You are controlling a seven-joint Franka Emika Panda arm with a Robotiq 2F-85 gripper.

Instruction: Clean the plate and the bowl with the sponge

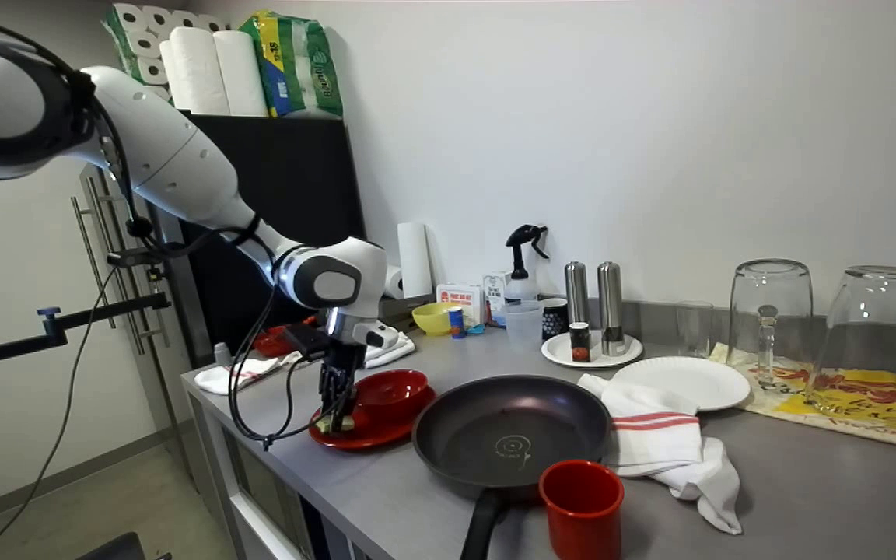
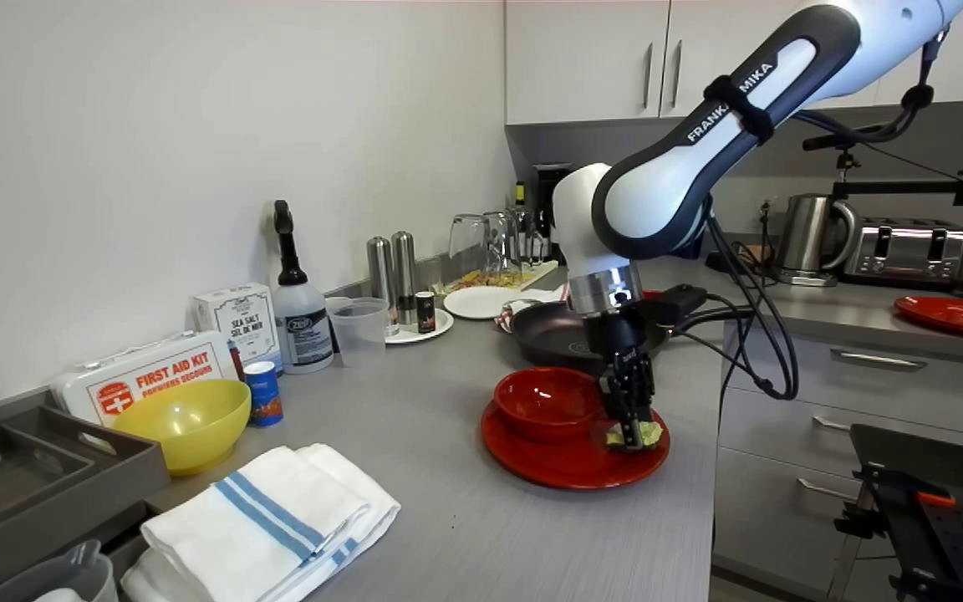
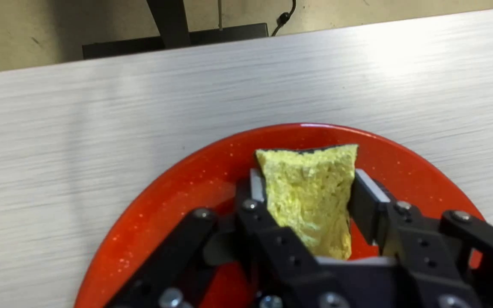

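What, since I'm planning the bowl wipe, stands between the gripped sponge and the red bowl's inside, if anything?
The wall of the red bowl, rising beside the yellow sponge that the gripper holds low at the red plate. Nothing else visible is between.

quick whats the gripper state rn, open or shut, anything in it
Gripper: closed on the yellow-green sponge, holding it at the red plate.
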